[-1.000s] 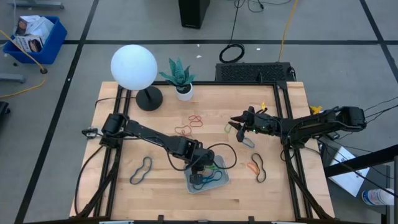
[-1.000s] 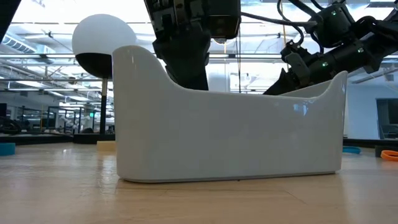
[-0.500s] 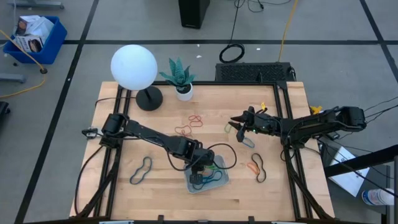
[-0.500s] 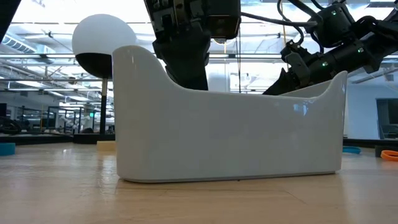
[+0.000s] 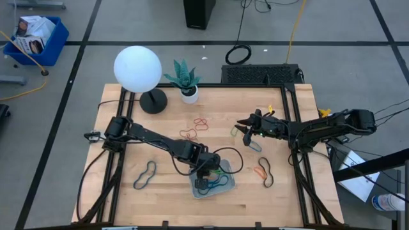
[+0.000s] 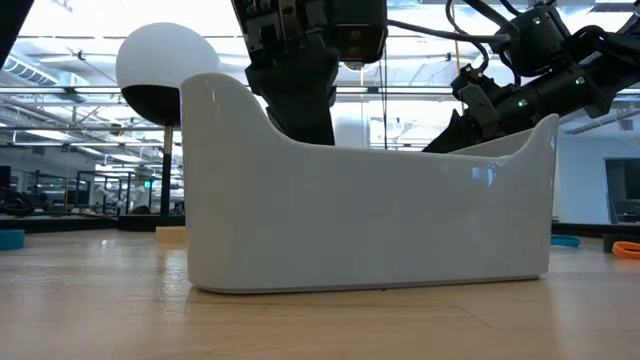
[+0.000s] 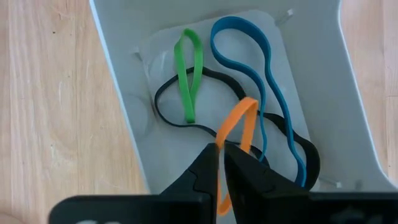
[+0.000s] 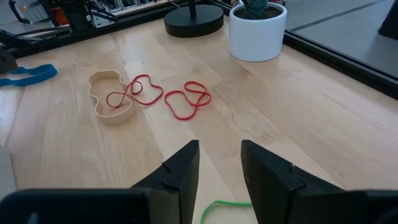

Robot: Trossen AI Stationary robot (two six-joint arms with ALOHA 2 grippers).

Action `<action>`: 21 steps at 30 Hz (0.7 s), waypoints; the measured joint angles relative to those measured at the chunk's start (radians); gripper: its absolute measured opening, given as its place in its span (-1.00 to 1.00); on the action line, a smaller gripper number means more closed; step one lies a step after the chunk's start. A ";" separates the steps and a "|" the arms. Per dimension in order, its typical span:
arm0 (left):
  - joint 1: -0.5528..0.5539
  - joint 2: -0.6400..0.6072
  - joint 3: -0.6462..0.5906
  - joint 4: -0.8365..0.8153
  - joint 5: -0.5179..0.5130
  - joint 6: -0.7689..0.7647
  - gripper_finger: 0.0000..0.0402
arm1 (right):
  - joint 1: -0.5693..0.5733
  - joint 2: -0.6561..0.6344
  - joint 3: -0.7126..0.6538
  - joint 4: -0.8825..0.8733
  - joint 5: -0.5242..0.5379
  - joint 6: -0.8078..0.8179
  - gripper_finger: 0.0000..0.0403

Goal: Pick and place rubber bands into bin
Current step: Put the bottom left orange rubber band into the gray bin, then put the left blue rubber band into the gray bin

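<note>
Four rubber bands show in the left wrist view: a green loop [image 7: 189, 74], a long blue one [image 7: 261, 87] and a black one [image 7: 186, 118] lie flat in the pale grey-blue bin [image 7: 118, 99], while an orange band [image 7: 239, 134] is pinched between the closed fingers of the left gripper [image 7: 221, 163], directly over the bin. From above, the bin [image 5: 227, 186] sits near the table's front edge. The right wrist view shows red bands [image 8: 186, 98] and a tan one [image 8: 107, 103] lying loose near a white plant pot [image 8: 257, 31]; the right gripper [image 8: 219, 163] hovers with fingers parted, empty, above a green band [image 8: 225, 210].
</note>
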State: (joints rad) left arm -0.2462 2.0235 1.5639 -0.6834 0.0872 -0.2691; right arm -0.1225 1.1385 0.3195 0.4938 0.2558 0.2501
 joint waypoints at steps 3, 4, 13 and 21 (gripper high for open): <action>0.000 0.000 0.000 0.000 0.000 -0.003 -0.78 | 0.000 0.000 0.000 0.000 0.000 0.000 -0.43; 0.000 0.000 0.000 0.000 0.000 -0.003 -0.78 | 0.000 0.000 0.000 0.000 0.000 0.000 -0.43; 0.000 0.000 0.000 0.000 -0.008 0.001 -0.77 | 0.000 0.000 0.000 0.000 0.000 0.000 -0.43; 0.013 -0.095 0.000 -0.078 0.037 -0.001 -0.77 | 0.000 0.000 0.000 -0.001 0.000 0.000 -0.43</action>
State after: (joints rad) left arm -0.2329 1.9289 1.5639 -0.7614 0.1237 -0.2701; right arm -0.1225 1.1385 0.3195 0.4927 0.2556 0.2501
